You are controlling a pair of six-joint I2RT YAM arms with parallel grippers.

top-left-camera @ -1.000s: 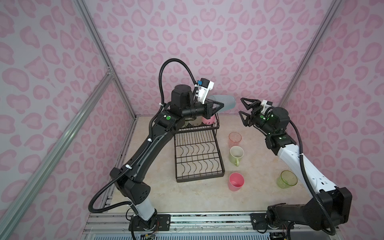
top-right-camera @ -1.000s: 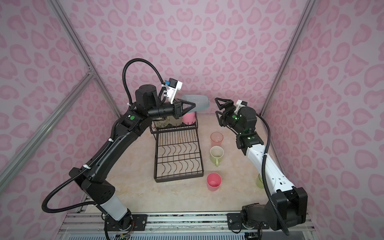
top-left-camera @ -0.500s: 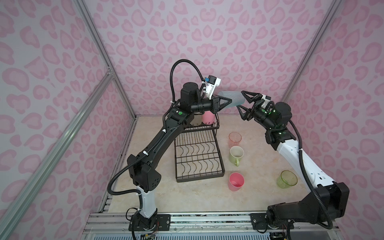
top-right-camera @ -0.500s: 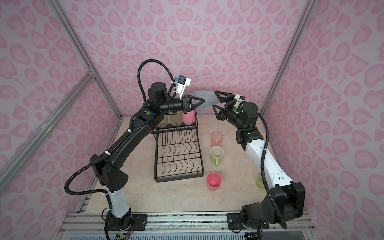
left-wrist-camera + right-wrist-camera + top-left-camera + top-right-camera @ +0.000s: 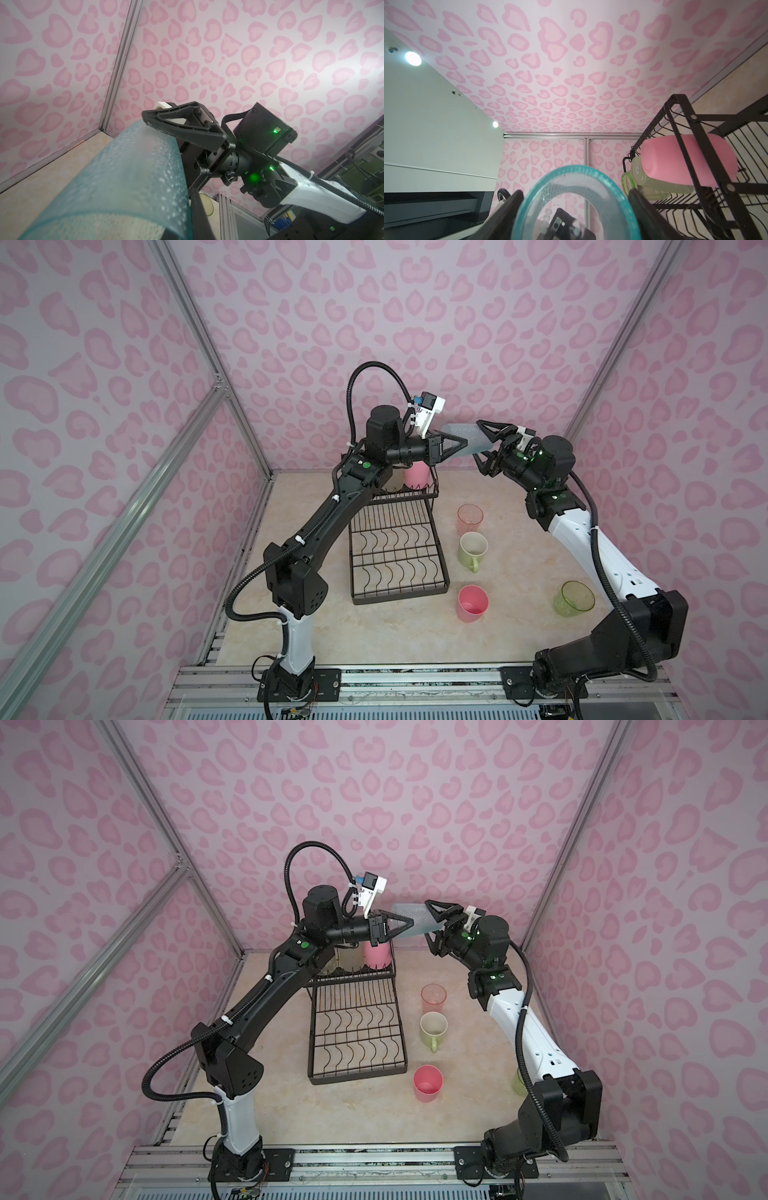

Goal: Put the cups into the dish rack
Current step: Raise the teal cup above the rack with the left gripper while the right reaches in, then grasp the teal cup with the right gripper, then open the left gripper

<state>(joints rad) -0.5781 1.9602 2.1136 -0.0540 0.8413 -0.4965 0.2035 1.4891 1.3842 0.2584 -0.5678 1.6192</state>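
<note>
A translucent teal cup (image 5: 465, 439) (image 5: 415, 919) hangs on its side in the air above the far right of the black dish rack (image 5: 399, 599). My left gripper (image 5: 459, 444) is shut on one end of it. From the other side, my right gripper (image 5: 478, 438) (image 5: 574, 194) has its fingers open around the cup's base (image 5: 577, 203). An upturned pink cup (image 5: 417, 475) (image 5: 689, 158) and a yellow-green cup (image 5: 654, 182) sit in the raised basket. In the left wrist view the teal cup (image 5: 124, 176) hides part of my own fingers.
Right of the rack, a pink-orange cup (image 5: 470, 518), a pale green mug (image 5: 473, 549) and a pink cup (image 5: 472, 601) stand upright in a row. A yellow-green cup (image 5: 573, 599) stands by the right arm. The back wall is close behind both grippers.
The left arm carried the teal cup right. The right gripper rose a little, and its jaws narrowed around the cup's base.
</note>
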